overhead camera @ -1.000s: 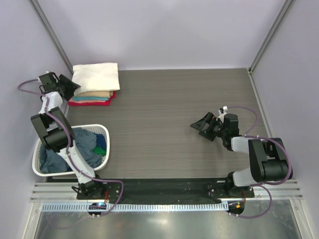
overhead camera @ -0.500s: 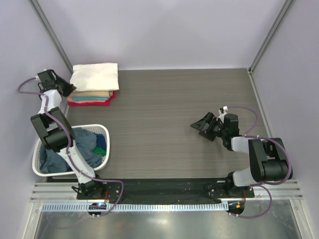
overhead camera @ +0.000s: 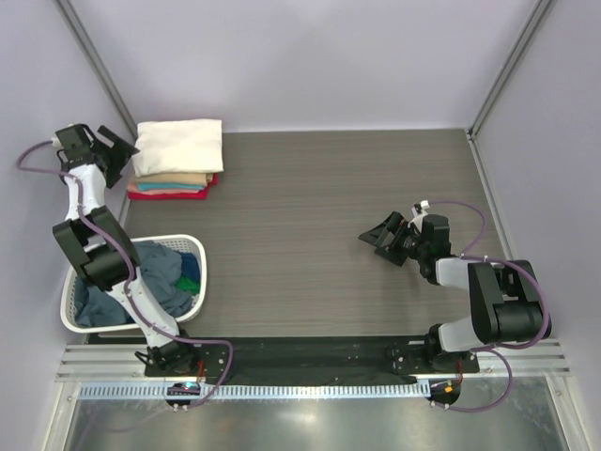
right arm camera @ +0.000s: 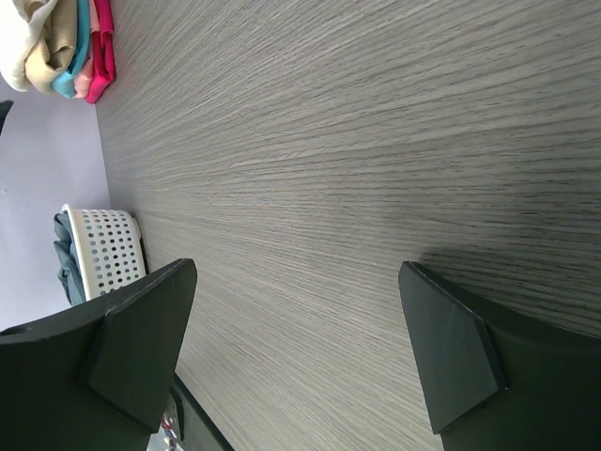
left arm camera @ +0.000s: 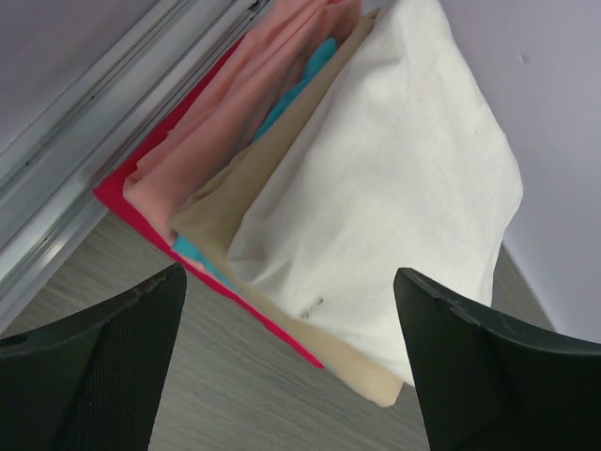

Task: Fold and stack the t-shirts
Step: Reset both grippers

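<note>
A stack of folded t-shirts sits at the table's back left: a cream-white shirt [overhead camera: 180, 143] on top, tan [overhead camera: 172, 178], teal and red [overhead camera: 169, 194] below. In the left wrist view the cream-white shirt [left arm camera: 394, 178] lies over tan [left arm camera: 235, 178], teal [left arm camera: 296, 85], pink [left arm camera: 225, 103] and red [left arm camera: 122, 193] layers. My left gripper [overhead camera: 120, 148] is open and empty just left of the stack. My right gripper [overhead camera: 377, 237] is open and empty over bare table at the right. Dusty-blue [overhead camera: 155, 277] and green [overhead camera: 191, 281] shirts lie crumpled in the basket.
A white slatted laundry basket [overhead camera: 84, 324] stands at the near left beside the left arm; it also shows in the right wrist view [right arm camera: 108, 249]. Purple walls and metal corner rails close the back and sides. The wood-grain table [overhead camera: 319, 197] spans the middle.
My left gripper has drawn back to the left, away from the stack's edge. The right arm has not moved.
</note>
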Available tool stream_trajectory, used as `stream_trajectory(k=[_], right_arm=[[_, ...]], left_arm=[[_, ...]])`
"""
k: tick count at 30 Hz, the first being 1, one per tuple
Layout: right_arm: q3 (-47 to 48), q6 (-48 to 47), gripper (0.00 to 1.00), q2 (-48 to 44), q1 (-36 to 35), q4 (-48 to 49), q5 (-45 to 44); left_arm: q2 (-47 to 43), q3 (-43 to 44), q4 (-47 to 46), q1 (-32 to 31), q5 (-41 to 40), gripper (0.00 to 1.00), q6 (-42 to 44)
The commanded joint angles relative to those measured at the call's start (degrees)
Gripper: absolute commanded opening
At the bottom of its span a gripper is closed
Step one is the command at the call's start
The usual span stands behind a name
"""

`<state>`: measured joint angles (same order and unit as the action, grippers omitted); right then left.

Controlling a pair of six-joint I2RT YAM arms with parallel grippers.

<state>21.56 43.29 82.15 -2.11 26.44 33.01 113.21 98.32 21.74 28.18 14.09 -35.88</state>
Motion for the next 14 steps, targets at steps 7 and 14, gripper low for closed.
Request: stream_trajectory(k=[7, 14], right_arm=[[-3.2, -1.0, 0.98, -4.9, 0.4, 1.4, -1.4], [-3.5, -0.8, 0.99, -6.1, 0.3, 0.9, -1.9]], left_arm=[[-22.7, -13.8, 0.1, 0.0, -1.9, 0.94, -2.0], [-40.4, -30.1, 0.9, -0.3, -2.6, 0.94, 0.3]])
